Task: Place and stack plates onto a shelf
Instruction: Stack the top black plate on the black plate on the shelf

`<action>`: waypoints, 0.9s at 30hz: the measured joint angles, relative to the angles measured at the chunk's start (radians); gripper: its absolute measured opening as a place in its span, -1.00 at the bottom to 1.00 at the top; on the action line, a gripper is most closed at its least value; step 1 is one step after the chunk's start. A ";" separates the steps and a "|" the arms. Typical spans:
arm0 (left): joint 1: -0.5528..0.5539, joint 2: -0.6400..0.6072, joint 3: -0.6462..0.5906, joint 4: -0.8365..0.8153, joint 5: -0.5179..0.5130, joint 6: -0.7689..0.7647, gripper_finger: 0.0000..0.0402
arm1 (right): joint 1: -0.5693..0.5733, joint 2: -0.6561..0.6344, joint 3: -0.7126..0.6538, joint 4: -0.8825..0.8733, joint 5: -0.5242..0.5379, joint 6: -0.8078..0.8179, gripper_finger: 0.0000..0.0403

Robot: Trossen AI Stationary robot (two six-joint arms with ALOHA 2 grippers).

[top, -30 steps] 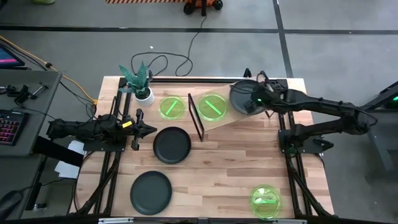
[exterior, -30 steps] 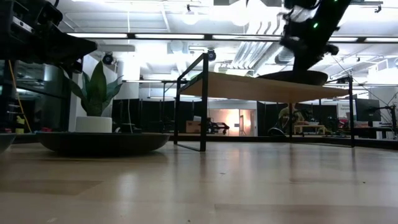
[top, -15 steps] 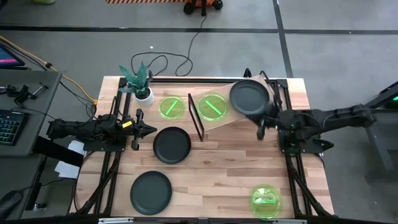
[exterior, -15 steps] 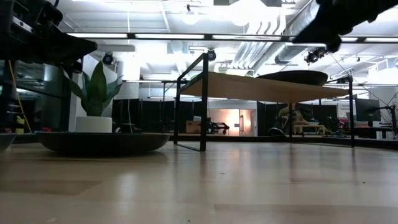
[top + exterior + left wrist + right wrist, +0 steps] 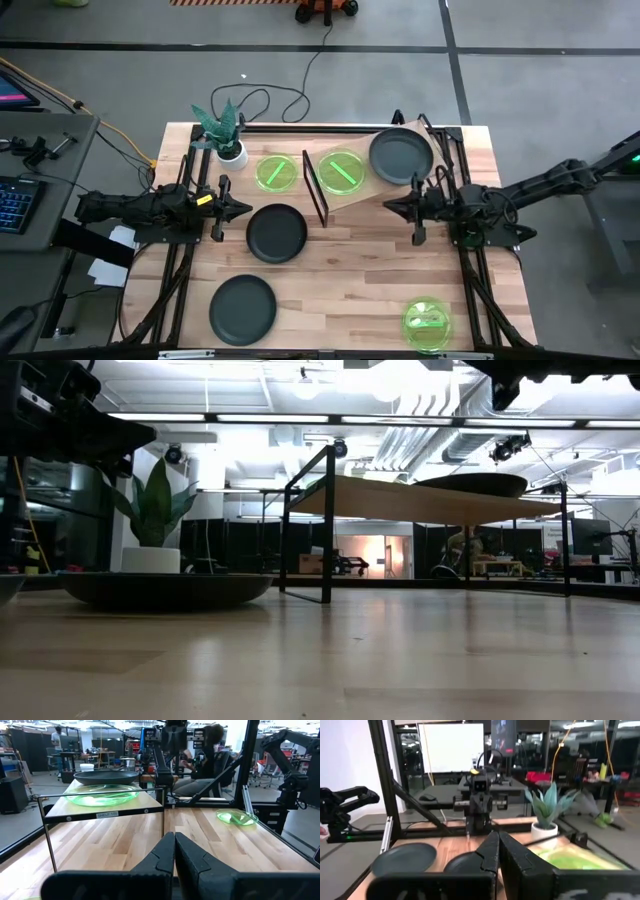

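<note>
On shelf (image 5: 372,190): grey plate (image 5: 401,156) released; right end effector (image 5: 391,207) withdrawn, fingers closed, empty.

Right gripper (image 5: 496,851) in the foreground with fingers pressed together, two dark plates (image 5: 405,859) on the wooden table (image 5: 447,845) beyond, potted plant (image 5: 546,815) beside a green plate (image 5: 580,857), the other arm (image 5: 479,802) facing, whiteboard (image 5: 451,747) behind.
</note>
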 joint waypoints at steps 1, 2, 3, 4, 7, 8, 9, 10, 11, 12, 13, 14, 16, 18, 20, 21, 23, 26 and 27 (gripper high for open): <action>0.000 0.000 0.000 0.000 0.000 0.000 -0.98 | 0.000 0.009 0.000 0.016 0.000 -0.012 -1.00; 0.000 0.000 0.000 0.000 0.000 0.000 -0.98 | 0.000 0.017 0.000 0.029 0.000 -0.021 -1.00; 0.000 0.000 0.000 0.000 0.000 0.000 -0.98 | 0.000 0.023 0.000 0.041 0.000 -0.031 -1.00; 0.000 0.000 0.000 0.000 0.000 0.000 -0.98 | 0.000 0.029 0.000 0.053 0.000 -0.037 -1.00; 0.000 0.000 0.000 0.008 0.000 -0.002 -0.98 | 0.000 0.034 0.001 0.069 0.000 -0.041 -1.00; 0.000 0.000 0.000 0.018 0.000 -0.008 -0.98 | -0.001 0.034 0.001 0.073 0.000 -0.048 -1.00; 0.000 0.000 0.000 0.035 0.000 -0.018 -0.98 | -0.001 0.033 0.001 0.073 0.000 -0.056 -1.00; 0.000 0.000 0.000 0.053 0.000 -0.035 -0.98 | -0.001 0.031 0.001 0.073 0.000 -0.063 -1.00; 0.000 -0.001 0.000 0.066 0.000 -0.053 -0.98 | -0.001 0.031 0.001 0.075 0.000 -0.067 -1.00; 0.000 0.000 0.000 0.080 0.000 -0.069 -0.98 | -0.001 0.031 0.001 0.079 0.000 -0.067 -1.00; 0.000 0.000 0.000 0.105 0.000 -0.077 -0.98 | -0.001 0.031 0.001 0.081 0.000 -0.067 -1.00; 0.000 0.000 0.000 0.140 0.000 -0.078 -0.98 | -0.001 0.031 0.002 0.083 0.000 -0.067 -1.00; 0.001 0.000 0.001 0.207 -0.008 -0.059 -0.98 | -0.001 0.031 0.002 0.082 0.000 -0.067 -1.00; 0.001 0.001 0.001 0.249 -0.011 -0.088 -0.98 | -0.001 0.031 0.002 0.082 0.000 -0.067 -1.00; 0.001 0.014 0.001 0.271 -0.011 -0.147 -0.98 | -0.001 0.031 0.002 0.082 0.003 -0.067 -1.00; -0.002 0.025 0.001 0.265 -0.010 -0.178 -0.96 | -0.001 0.031 0.002 0.082 0.005 -0.067 -1.00; -0.013 0.058 0.001 0.260 -0.004 -0.232 -0.90 | -0.001 0.031 0.002 0.081 0.008 -0.067 -1.00; -0.035 0.141 0.001 0.258 -0.009 -0.310 -0.75 | -0.001 0.032 0.002 0.076 0.016 -0.057 -1.00; -0.044 0.172 0.001 0.258 -0.016 -0.340 -0.68 | -0.001 0.032 0.002 0.074 0.019 -0.053 -1.00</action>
